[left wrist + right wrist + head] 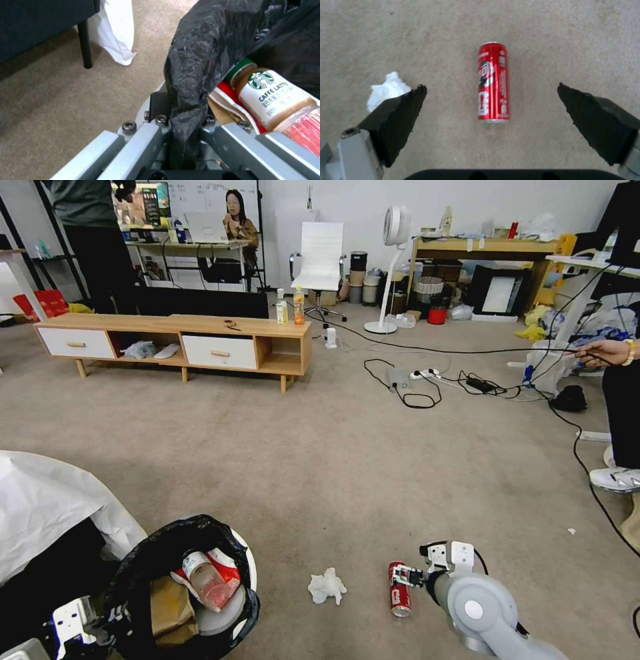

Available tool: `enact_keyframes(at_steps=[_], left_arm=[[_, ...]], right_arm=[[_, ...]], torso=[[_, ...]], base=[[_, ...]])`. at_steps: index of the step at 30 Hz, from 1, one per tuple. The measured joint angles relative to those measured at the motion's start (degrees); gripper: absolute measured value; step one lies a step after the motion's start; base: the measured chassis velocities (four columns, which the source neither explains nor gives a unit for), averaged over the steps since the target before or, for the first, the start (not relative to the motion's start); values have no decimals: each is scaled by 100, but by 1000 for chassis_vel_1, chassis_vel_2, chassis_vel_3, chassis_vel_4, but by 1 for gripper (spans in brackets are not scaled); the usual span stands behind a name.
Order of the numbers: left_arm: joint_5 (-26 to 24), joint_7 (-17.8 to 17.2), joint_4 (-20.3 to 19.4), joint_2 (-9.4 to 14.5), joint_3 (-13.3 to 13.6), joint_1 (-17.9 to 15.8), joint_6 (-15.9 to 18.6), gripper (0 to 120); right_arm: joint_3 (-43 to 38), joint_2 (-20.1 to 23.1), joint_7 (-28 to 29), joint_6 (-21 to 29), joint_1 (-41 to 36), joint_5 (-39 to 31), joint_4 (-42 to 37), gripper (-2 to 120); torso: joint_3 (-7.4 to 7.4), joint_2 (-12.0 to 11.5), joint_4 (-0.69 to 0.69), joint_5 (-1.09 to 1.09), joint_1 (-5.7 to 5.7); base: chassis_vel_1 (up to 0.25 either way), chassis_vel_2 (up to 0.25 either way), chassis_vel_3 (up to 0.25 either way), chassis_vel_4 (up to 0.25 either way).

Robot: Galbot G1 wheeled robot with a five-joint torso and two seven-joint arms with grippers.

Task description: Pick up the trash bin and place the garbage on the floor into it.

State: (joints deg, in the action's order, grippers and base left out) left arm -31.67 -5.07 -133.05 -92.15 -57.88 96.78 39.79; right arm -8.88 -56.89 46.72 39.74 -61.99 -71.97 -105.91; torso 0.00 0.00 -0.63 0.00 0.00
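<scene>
The trash bin [249, 567], white with a black bag [206, 50] over its rim, sits at the lower left of the head view. Inside it lie a coffee bottle [270, 97], a red-white wrapper [230, 98] and brown paper [168, 600]. My left gripper [100, 620] [181, 117] is shut on the bin's rim and bag. On the floor [333, 473] lie a red soda can [400, 598] [492, 81] and a crumpled white tissue [327, 585] [388, 88]. My right gripper [408, 576] [490, 85] hangs open well above the can, one black finger [400, 117] on each side of it.
A white sheet [47, 500] over dark furniture stands at my left, with a black leg [85, 45] near the bin. Farther off are a low wooden cabinet [180, 343], power cables [427, 380] on the carpet, and a person's shoe [617, 478] at the right edge.
</scene>
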Motion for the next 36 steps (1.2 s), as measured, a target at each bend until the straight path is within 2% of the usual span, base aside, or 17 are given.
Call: enact_keyframes(at_steps=[18,36], left_arm=[[86,42,294,29,55,-98,-41,2],[139,61,459,44,97,-139,-87,2]], right_arm=[[303,-458,-972,-311,586,838,2039,99],[506,-734,-1357,-473,701,1244,2500,96]], torso=[[0,0,0,0,0],[-1,0,0,-1,0]], base=[[0,0,0,0],[0,0,0,0]])
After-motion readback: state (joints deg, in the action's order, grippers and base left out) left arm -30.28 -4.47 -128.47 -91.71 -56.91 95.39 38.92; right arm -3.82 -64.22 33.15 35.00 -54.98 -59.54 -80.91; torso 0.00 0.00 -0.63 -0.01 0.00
